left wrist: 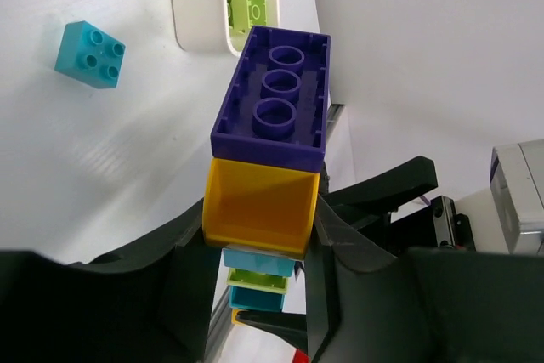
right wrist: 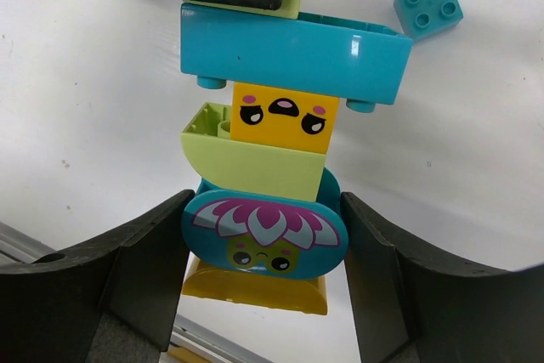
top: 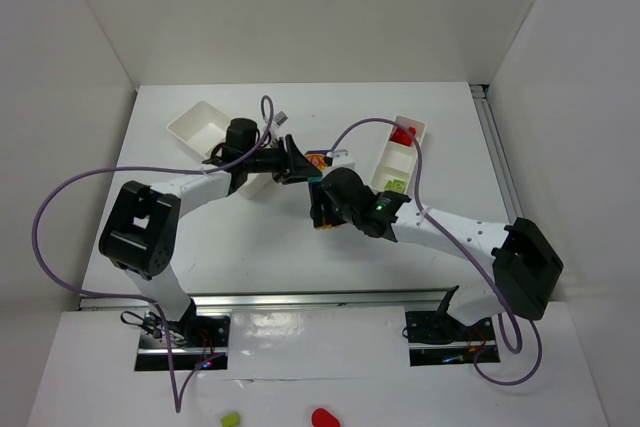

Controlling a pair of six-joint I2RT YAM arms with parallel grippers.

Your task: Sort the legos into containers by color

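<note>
Two arms meet at the centre of the overhead view, sharing one stack [left wrist: 257, 278] of bricks above the table [top: 250, 247]. The left hand [left wrist: 262, 240] is closing on the stack's orange brick [left wrist: 259, 201], a finger at each side. A purple brick [left wrist: 274, 99] caps that end, toward the top of the frame. The right hand [right wrist: 263, 248] grips the other end, its fingers against a round cyan piece [right wrist: 263, 231] printed with a flower face. Above that piece come a lime piece [right wrist: 255, 167], a yellow face brick [right wrist: 283, 116] and a wide cyan brick [right wrist: 293, 53]. One loose cyan brick [left wrist: 89, 54] lies on the table, upper left in the left wrist view. Overhead, the narrow tray [top: 412, 121] at upper right holds a red brick [top: 403, 135] and a lime brick [top: 397, 185]. The wide tray [top: 195, 122] sits at upper left.
</note>
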